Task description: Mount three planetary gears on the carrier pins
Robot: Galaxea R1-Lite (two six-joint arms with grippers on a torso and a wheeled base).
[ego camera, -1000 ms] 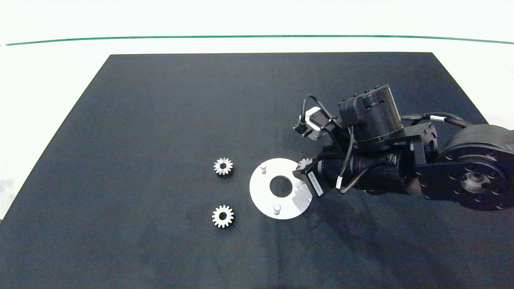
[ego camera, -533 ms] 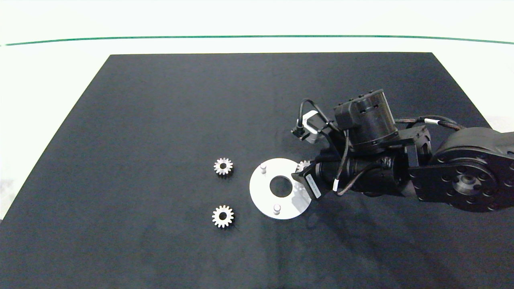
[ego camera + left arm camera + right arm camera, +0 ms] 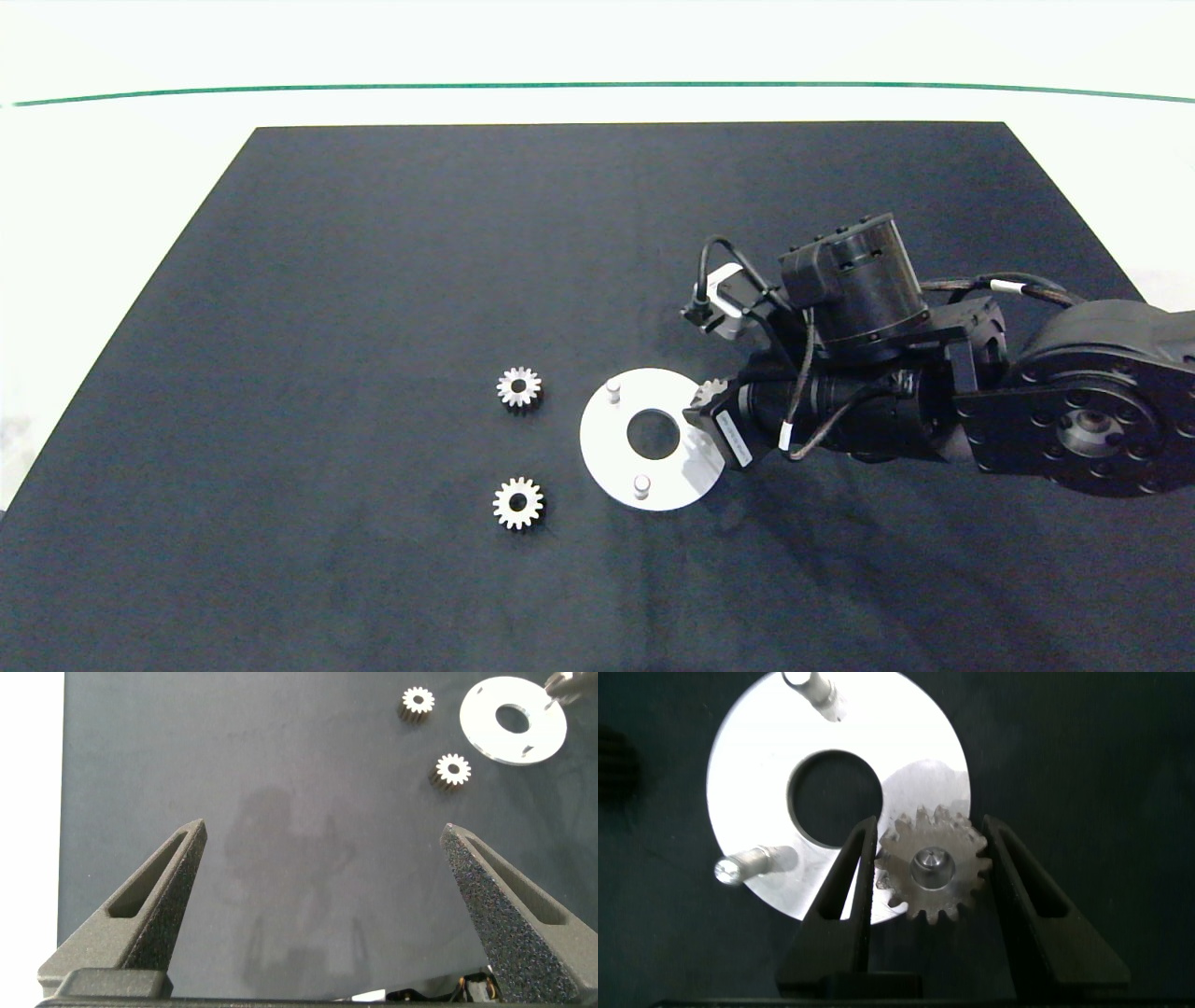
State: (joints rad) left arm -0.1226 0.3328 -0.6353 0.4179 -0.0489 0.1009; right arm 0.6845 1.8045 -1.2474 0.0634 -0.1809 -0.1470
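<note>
A matt black cloth-like mat (image 3: 373, 280) with a faintly mottled nap covers the pale, smooth surface (image 3: 112, 187). The flat white round disc (image 3: 611, 457) looks like smooth satin metal, its short silvery cylindrical pins (image 3: 755, 862) glinting at the tips. The small silvery toothed metal gears (image 3: 518, 386) have a bright, slightly grainy finish; one sits between the right pincer (image 3: 931, 863) fingers (image 3: 852, 887), which are dark matt plastic. The left pincer (image 3: 327, 859) fingers (image 3: 163, 882) look rough and speckled.

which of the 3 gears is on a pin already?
The gear between the right pincer fingers, pin tip showing through its bore. The other two gears lie loose on the black mat, beside the white disc.
</note>
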